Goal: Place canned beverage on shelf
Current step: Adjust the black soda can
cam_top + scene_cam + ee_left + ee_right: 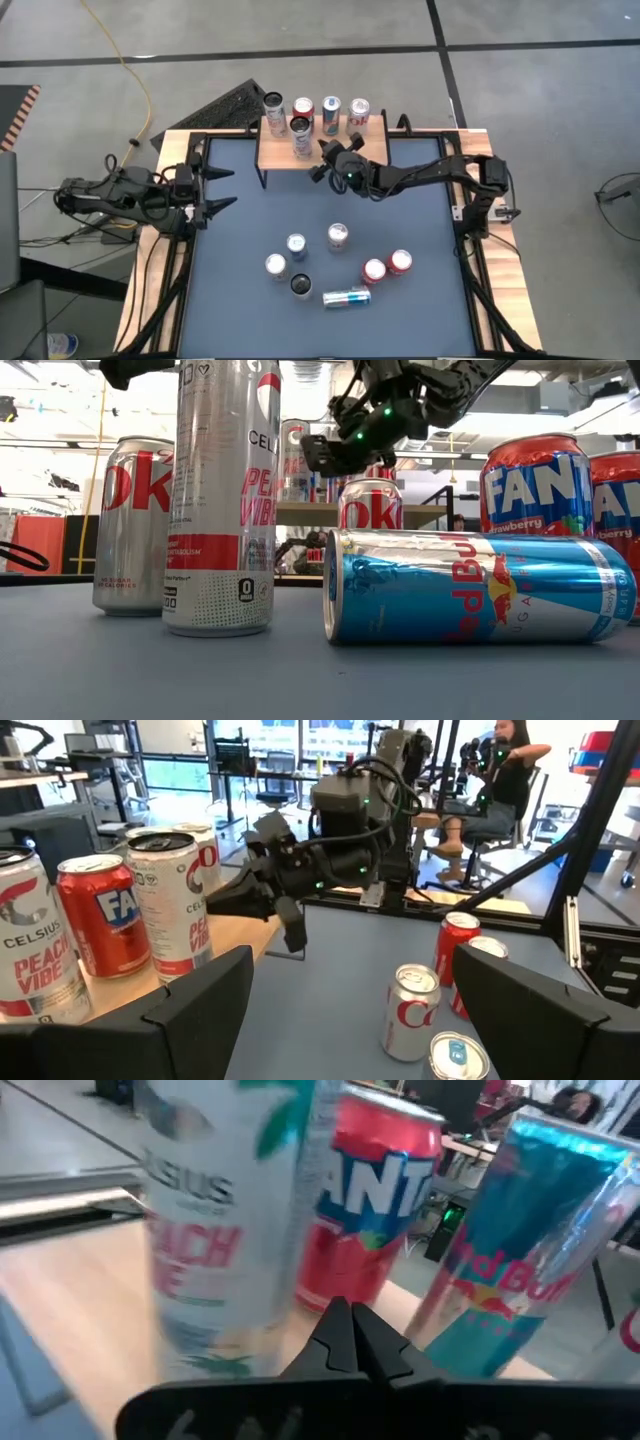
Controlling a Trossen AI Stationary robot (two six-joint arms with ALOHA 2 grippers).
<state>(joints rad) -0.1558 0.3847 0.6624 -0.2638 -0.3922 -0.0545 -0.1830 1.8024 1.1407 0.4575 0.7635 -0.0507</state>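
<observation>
At the table's left edge the left gripper (222,187) waits with its fingers spread wide, gripping nothing. The shelf (322,148) stands at the far middle of the dark blue table (240,300), its long axis running left to right; five cans stand upright on its light-wood top — a Celsius can (274,113), a red Fanta can (303,108), a blue Red Bull can (331,112), a red-and-white can (359,113) in the far row, and a fifth can (300,135) nearer the front edge. Just right of that fifth can, the right gripper (326,157) hovers at the shelf's near edge, fingers pinched shut and empty. Seven more cans sit on the near half — one Red Bull can (346,296) lying on its side, long axis left to right. Beyond lies grey concrete floor (530,90), with desks and a seated person (505,770).
</observation>
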